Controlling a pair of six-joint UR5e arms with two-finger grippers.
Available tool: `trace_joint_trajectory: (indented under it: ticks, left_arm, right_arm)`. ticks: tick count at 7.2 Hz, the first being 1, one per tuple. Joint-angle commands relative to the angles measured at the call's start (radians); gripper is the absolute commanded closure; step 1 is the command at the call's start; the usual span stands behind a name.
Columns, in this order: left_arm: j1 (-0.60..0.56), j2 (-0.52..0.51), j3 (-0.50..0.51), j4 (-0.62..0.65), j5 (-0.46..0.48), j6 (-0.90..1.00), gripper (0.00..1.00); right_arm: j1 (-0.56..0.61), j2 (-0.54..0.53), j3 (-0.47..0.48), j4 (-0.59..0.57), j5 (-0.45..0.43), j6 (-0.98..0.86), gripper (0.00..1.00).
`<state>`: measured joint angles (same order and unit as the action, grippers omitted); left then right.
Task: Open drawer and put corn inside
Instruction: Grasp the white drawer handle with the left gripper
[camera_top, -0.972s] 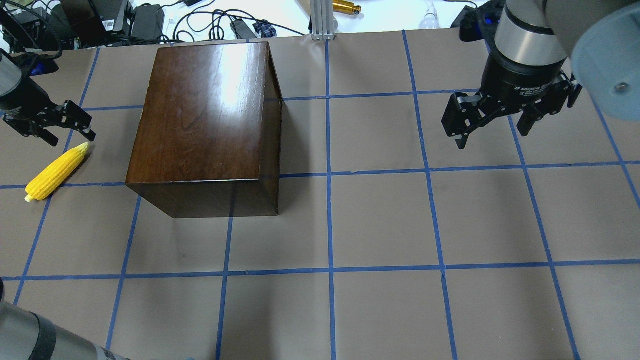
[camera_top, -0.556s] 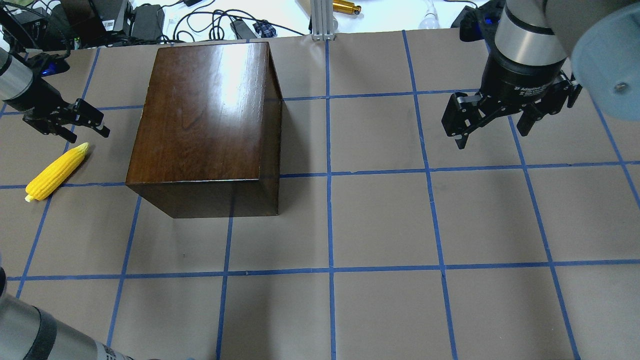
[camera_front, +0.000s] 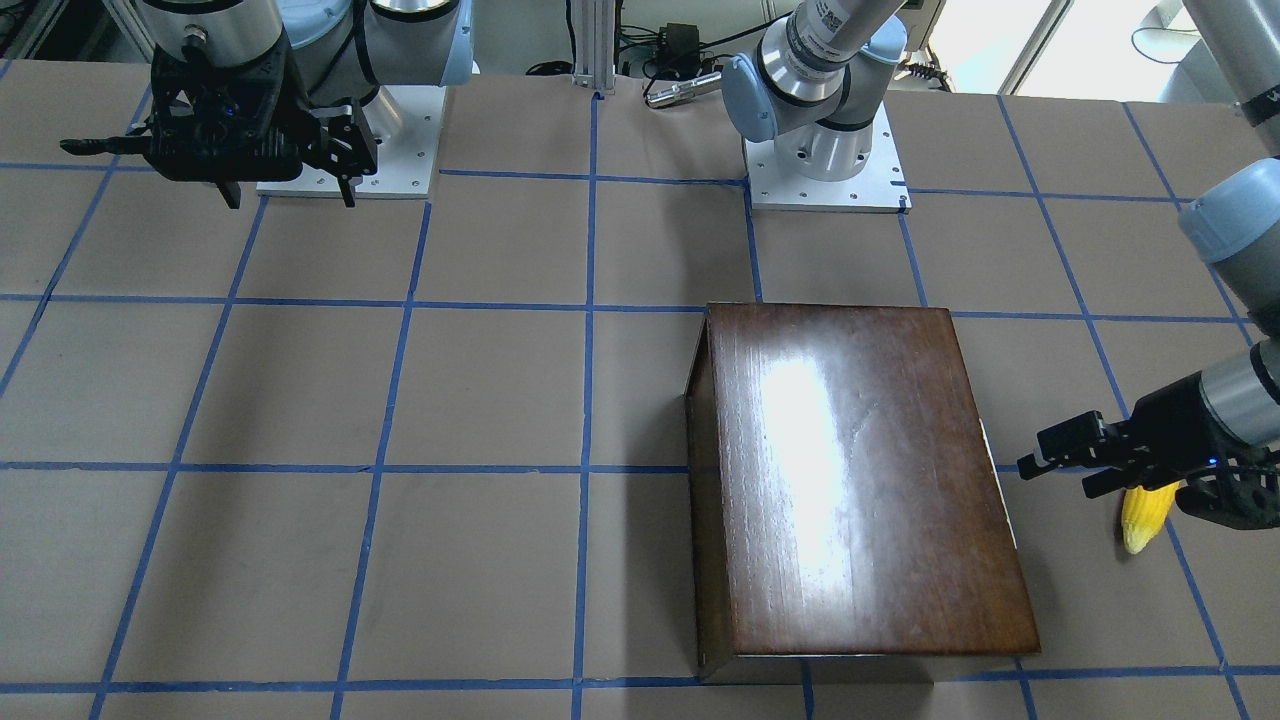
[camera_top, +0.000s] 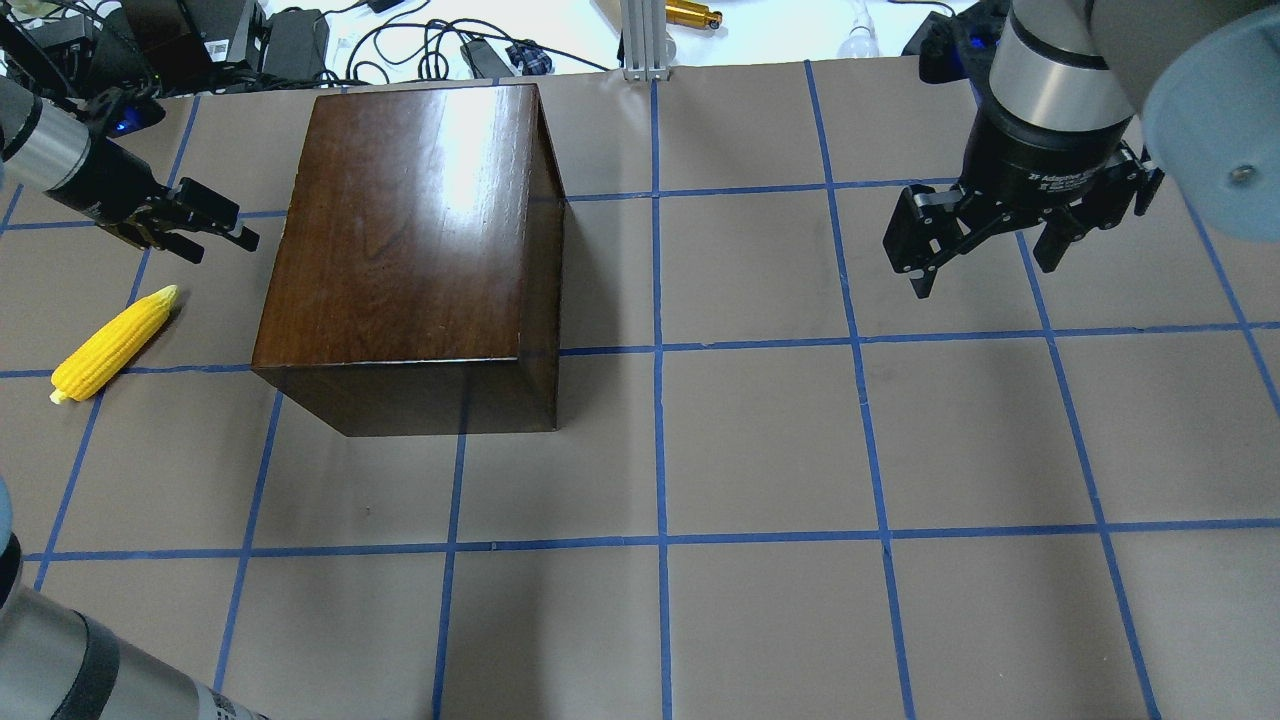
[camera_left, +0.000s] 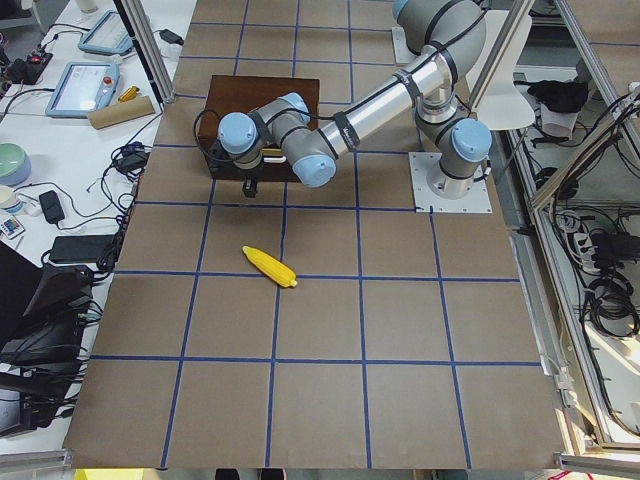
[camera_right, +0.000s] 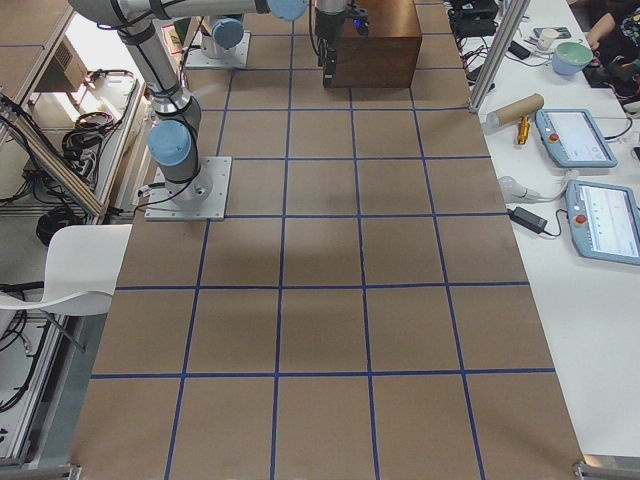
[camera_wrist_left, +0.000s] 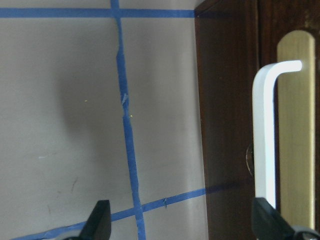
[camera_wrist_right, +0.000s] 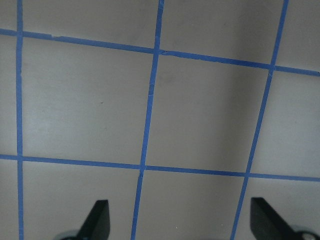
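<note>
The glossy dark-brown box (camera_top: 410, 230) stands left of the table's middle. Its drawer is shut; the dark front panel (camera_wrist_left: 227, 125) with the whitish handle (camera_wrist_left: 265, 135) on a brass plate shows in the left wrist view. My left gripper (camera_top: 225, 245) is open and empty. It hangs above the table, its fingers pointing down by the box's left side, close to it but apart. The yellow corn (camera_top: 115, 342) lies on the table nearer me than that gripper; it also shows in the front view (camera_front: 1145, 515). My right gripper (camera_top: 985, 265) is open and empty, hanging above the table at the right.
Cables, power bricks and an aluminium post (camera_top: 640, 40) lie beyond the table's far edge. The two arm bases (camera_front: 825, 160) stand at my side of the table. Brown paper with a blue tape grid covers the table.
My left gripper has moved away from the corn, farther and to the right, up to the box's left side. The corn, the box and the right arm have not moved.
</note>
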<state>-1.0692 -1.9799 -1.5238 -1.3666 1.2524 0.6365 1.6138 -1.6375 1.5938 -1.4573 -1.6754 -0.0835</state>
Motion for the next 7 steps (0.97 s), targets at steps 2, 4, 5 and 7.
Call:
trace_joint_trajectory:
  ticks: [2, 4, 5, 7]
  left_arm:
    - [-0.034, -0.01, 0.001, 0.001, -0.002, -0.001, 0.0]
    - [-0.035, -0.026, 0.001, 0.006, -0.002, -0.006, 0.0]
    - [-0.038, -0.034, 0.001, 0.006, -0.002, -0.008, 0.0]
    - [-0.04, -0.046, -0.001, 0.009, -0.002, -0.009, 0.0]
  right_arm:
    - [0.0, 0.001, 0.0, 0.0, 0.0, -0.001, 0.0]
    - [0.0, -0.001, 0.0, 0.0, 0.0, 0.001, 0.0]
    - [0.0, -0.001, 0.0, 0.0, 0.0, 0.001, 0.0]
    - [0.0, 0.001, 0.0, 0.0, -0.001, 0.001, 0.0]
